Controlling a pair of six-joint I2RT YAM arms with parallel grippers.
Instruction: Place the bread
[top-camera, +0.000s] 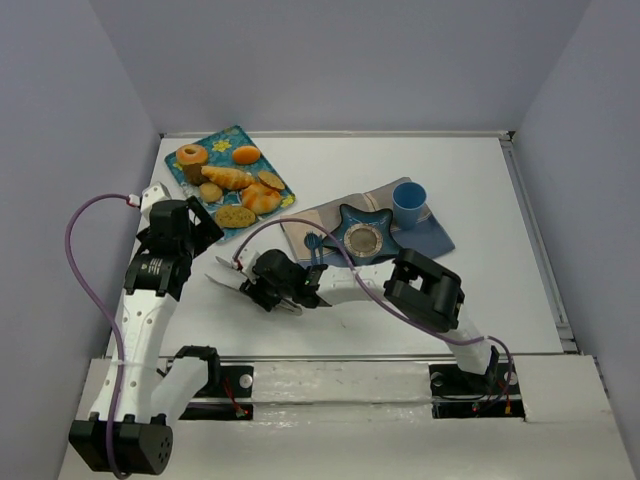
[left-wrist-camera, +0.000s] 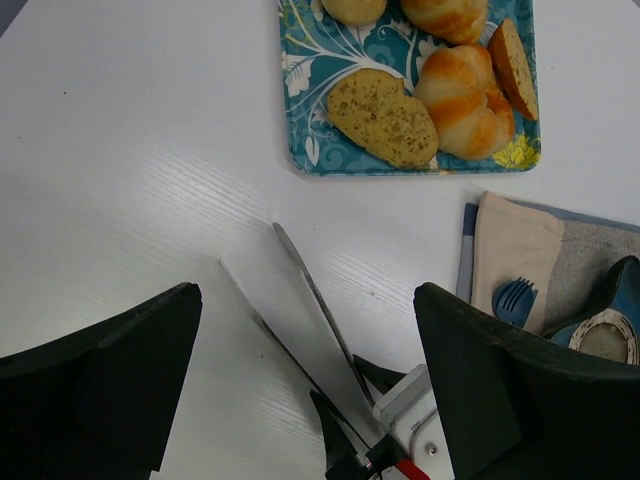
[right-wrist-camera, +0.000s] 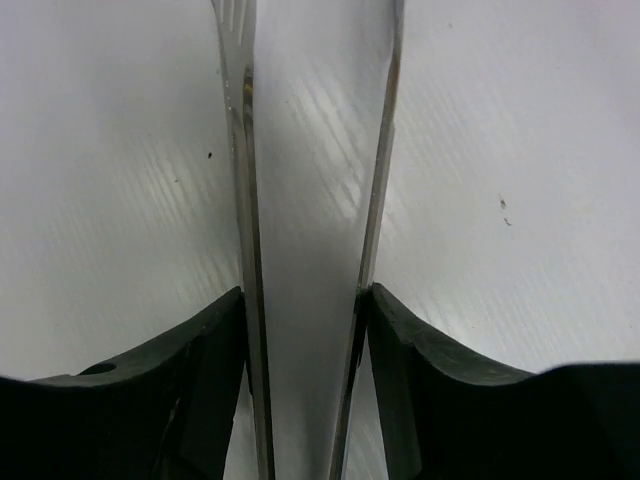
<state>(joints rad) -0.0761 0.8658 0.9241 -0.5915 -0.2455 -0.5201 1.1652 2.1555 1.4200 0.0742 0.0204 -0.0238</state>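
Observation:
The bread (top-camera: 271, 180) (left-wrist-camera: 513, 66), a small flat oval brown piece, lies at the right edge of the teal patterned tray (top-camera: 224, 137) (left-wrist-camera: 300, 150) among other breads. My right gripper (top-camera: 252, 287) (right-wrist-camera: 303, 300) (left-wrist-camera: 356, 400) is low over the table in front of the tray. Its fingers press on both arms of the metal tongs (top-camera: 226, 277) (left-wrist-camera: 312, 300) (right-wrist-camera: 243, 150), whose tips point left and hold nothing. My left gripper (top-camera: 198, 236) (left-wrist-camera: 300, 370) hovers open high above the table, nothing between its fingers.
On the tray also lie a larger speckled flat bread (top-camera: 235, 216) (left-wrist-camera: 383, 117), twisted golden rolls (top-camera: 228, 177) (left-wrist-camera: 462, 100), a doughnut (top-camera: 192, 156) and other buns. To the right a folded cloth (top-camera: 305, 222) carries a blue star-shaped dish (top-camera: 362, 238), a blue cup (top-camera: 408, 200) and a blue fork (left-wrist-camera: 514, 298).

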